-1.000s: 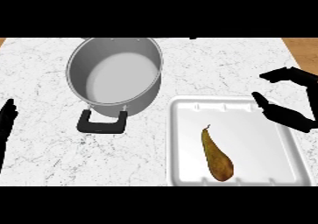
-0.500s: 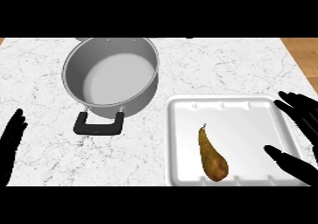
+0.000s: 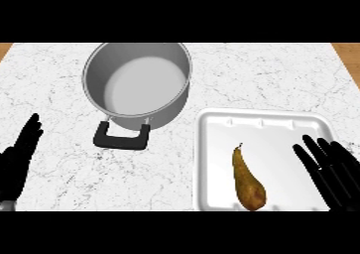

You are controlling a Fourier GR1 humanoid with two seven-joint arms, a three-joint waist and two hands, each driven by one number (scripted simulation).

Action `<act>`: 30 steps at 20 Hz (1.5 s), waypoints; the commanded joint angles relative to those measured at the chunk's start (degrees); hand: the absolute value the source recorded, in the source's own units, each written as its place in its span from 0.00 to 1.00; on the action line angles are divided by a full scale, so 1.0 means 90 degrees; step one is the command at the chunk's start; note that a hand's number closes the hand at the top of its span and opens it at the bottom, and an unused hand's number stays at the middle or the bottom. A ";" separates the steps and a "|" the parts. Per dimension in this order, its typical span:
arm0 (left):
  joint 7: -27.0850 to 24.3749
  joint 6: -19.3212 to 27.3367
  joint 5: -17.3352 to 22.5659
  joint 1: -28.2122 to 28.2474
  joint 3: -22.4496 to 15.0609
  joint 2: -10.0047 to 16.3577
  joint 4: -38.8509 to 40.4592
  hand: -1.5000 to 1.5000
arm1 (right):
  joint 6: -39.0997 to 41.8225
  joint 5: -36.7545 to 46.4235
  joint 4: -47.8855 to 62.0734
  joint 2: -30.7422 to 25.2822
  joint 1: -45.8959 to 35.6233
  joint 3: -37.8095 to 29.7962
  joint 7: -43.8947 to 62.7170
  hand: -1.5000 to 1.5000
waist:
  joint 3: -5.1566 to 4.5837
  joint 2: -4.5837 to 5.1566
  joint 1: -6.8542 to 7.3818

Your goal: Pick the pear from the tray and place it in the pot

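Note:
A brown pear (image 3: 248, 181) lies lengthwise in the white tray (image 3: 265, 119), stem pointing away from me. A grey metal pot (image 3: 139, 82) with a black handle (image 3: 122, 137) stands on the marble counter, left of and beyond the tray, with nothing inside. My right hand (image 3: 334, 171) hovers open over the tray's right side, fingers straight, a short gap to the right of the pear. At the lower left my left hand (image 3: 14, 163) rests open on the counter, fingers up.
The white marble counter (image 3: 270, 74) stretches around pot and tray. Wooden surface shows at the far corners (image 3: 352, 54). The tray sits near the counter's front edge.
My right hand has come down and leftward from beyond the tray's right rim to just right of the pear. The left hand has risen a little into view.

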 commanded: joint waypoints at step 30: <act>0.0184 -0.0389 -0.0224 -0.0106 0.0191 -0.0208 -0.0115 0.50 | 0.5564 0.1798 0.3671 0.4556 -0.2337 0.1073 0.3239 0.00 | 0.0035 0.0014 0.0176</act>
